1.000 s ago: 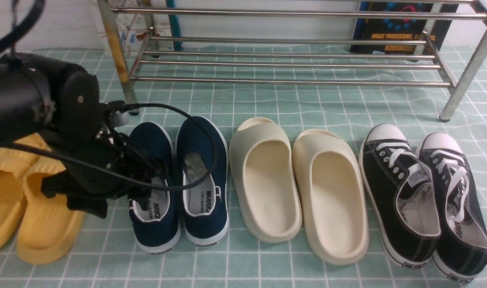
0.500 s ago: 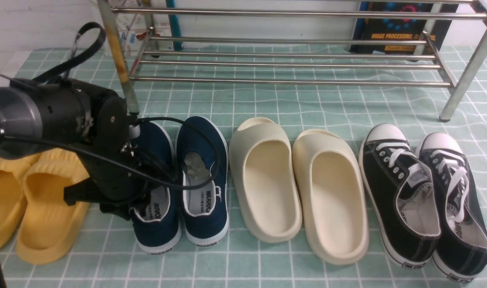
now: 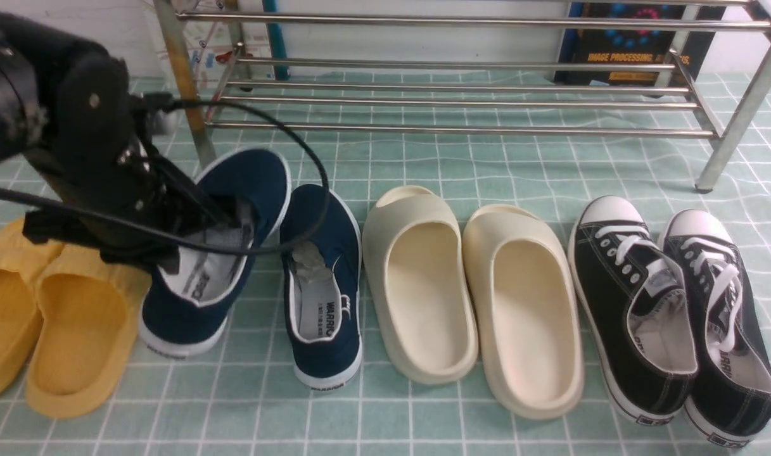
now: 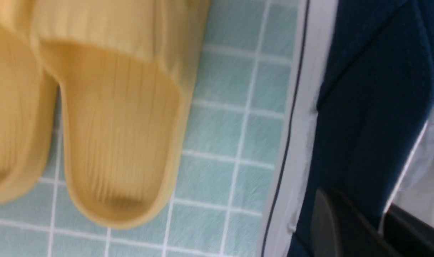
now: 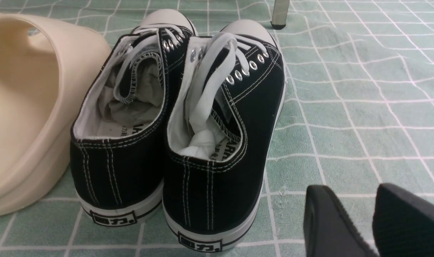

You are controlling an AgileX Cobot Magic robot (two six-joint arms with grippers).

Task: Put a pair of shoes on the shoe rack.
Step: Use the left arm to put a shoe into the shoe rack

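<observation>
The pair of shoes are two navy slip-ons with white soles. My left gripper [image 3: 230, 218] is shut on the side wall of the left navy shoe [image 3: 239, 180], one finger inside it and one outside. That shoe hangs tilted above the floor, toe toward the rack's rust-stained leg. In the left wrist view the shoe's wall [image 4: 373, 89] sits pinched in my left gripper [image 4: 356, 203]. The other navy shoe [image 3: 325, 266] rests flat on the floor. The shoe rack [image 3: 461, 130] of steel bars stands behind. My right gripper [image 5: 352, 192] hovers part open in front and to the right of the black sneakers, holding nothing.
Yellow slides [image 3: 75, 329] lie under the left arm at far left. Cream slides [image 3: 423, 285] sit in the middle and black lace-up sneakers [image 3: 645, 304] at the right. A book [image 3: 632, 44] leans behind the rack. Green checked cloth [image 3: 423, 164] covers the floor.
My left gripper closed on the left navy shoe and rose with it. The shoe left its place beside its mate, swinging up and to the left, toe nearer the rack.
</observation>
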